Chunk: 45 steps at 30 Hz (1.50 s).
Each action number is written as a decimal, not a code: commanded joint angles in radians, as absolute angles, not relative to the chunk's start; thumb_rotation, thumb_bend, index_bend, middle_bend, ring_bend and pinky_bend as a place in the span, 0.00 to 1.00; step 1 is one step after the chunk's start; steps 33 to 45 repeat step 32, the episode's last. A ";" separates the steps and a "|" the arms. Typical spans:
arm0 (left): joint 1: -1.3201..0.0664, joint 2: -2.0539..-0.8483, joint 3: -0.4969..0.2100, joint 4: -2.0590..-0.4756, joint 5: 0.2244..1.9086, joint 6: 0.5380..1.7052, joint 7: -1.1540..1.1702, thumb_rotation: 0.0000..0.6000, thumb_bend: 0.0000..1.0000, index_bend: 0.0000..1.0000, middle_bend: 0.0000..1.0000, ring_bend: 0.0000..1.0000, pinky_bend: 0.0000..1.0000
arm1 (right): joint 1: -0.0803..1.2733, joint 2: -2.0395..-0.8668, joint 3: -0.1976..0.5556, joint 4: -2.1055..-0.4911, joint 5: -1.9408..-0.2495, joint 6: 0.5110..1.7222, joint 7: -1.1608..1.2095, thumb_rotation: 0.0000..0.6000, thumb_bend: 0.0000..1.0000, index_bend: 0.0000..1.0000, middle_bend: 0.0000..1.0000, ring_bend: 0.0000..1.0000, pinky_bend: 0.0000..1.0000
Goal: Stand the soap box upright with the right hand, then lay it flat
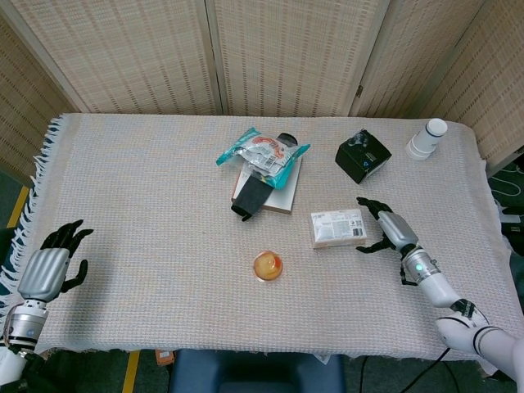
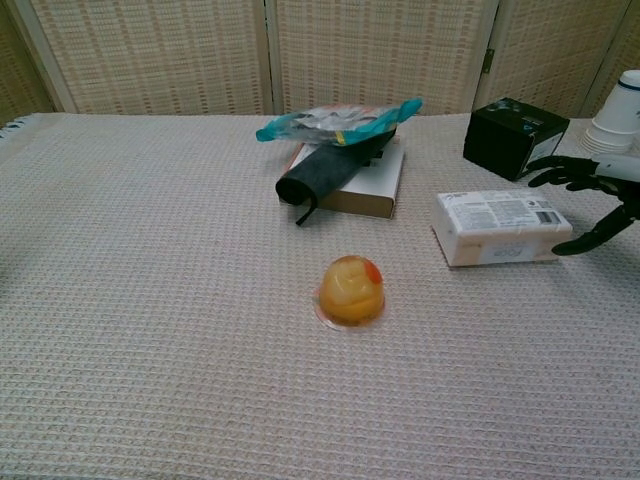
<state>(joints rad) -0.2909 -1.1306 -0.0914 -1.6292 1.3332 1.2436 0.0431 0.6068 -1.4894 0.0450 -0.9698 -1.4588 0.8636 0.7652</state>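
The white soap box [image 1: 338, 228] [image 2: 500, 228] lies flat on the table cloth, printed face up, right of centre. My right hand [image 1: 383, 229] [image 2: 595, 196] sits just to its right with fingers spread; the thumb tip is close to the box's right end, and no finger wraps it. My left hand [image 1: 51, 266] hovers off the table's near left corner, fingers apart and holding nothing; it does not show in the chest view.
A yellow jelly cup [image 1: 268, 266] [image 2: 351, 289] stands in front of centre. Behind it a book [image 1: 282, 193] carries a black roll [image 1: 251, 199] and a teal snack bag [image 1: 263, 152]. A black box [image 1: 363, 155] and white cups [image 1: 427, 137] stand at the back right.
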 commanded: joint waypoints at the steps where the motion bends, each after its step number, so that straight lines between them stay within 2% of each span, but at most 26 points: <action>1: -0.290 -1.130 -0.092 -1.630 1.333 1.245 0.040 1.00 0.54 0.16 0.00 0.00 0.11 | 0.558 -1.392 0.074 -1.124 -1.447 0.979 0.701 1.00 0.06 0.00 0.05 0.00 0.00; 4: -0.290 -1.130 -0.093 -1.627 1.334 1.246 0.034 1.00 0.54 0.16 0.00 0.00 0.11 | 0.465 -1.401 0.144 -1.183 -1.449 1.268 0.634 1.00 0.05 0.00 0.05 0.00 0.00; 6: -0.291 -1.132 -0.094 -1.624 1.336 1.247 0.031 1.00 0.54 0.16 0.00 0.00 0.11 | 0.408 -1.406 0.146 -1.235 -1.477 1.409 0.573 1.00 0.05 0.00 0.05 0.00 0.00; 9: -0.293 -1.138 -0.096 -1.614 1.332 1.243 0.031 1.00 0.54 0.16 0.00 0.00 0.11 | 0.323 -1.339 0.062 -1.392 -1.542 1.499 0.298 1.00 0.05 0.00 0.05 0.00 0.00; 12: -0.295 -1.139 -0.094 -1.612 1.327 1.235 0.032 1.00 0.54 0.16 0.00 0.00 0.11 | 0.261 -1.304 0.011 -1.482 -1.563 1.545 0.005 1.00 0.05 0.00 0.05 0.00 0.00; 17: -0.294 -1.141 -0.096 -1.608 1.332 1.242 0.026 1.00 0.54 0.16 0.00 0.00 0.11 | 0.190 -1.219 -0.030 -1.557 -1.485 1.519 -0.163 1.00 0.05 0.00 0.05 0.00 0.00; 24: -0.294 -1.154 -0.105 -1.590 1.331 1.253 0.017 1.00 0.54 0.16 0.00 0.00 0.11 | 0.157 -1.147 0.001 -1.559 -1.366 1.469 -0.162 1.00 0.05 0.00 0.05 0.00 0.00; 29: -0.290 -1.189 -0.116 -1.545 1.370 1.305 -0.014 1.00 0.54 0.16 0.00 0.00 0.11 | 0.153 -1.125 0.032 -1.562 -1.332 1.443 -0.096 1.00 0.05 0.00 0.05 0.00 0.00; 45: -0.289 -1.193 -0.115 -1.538 1.376 1.310 -0.018 1.00 0.54 0.16 0.00 0.00 0.11 | 0.153 -1.121 0.035 -1.563 -1.328 1.434 -0.083 1.00 0.05 0.00 0.05 0.00 0.00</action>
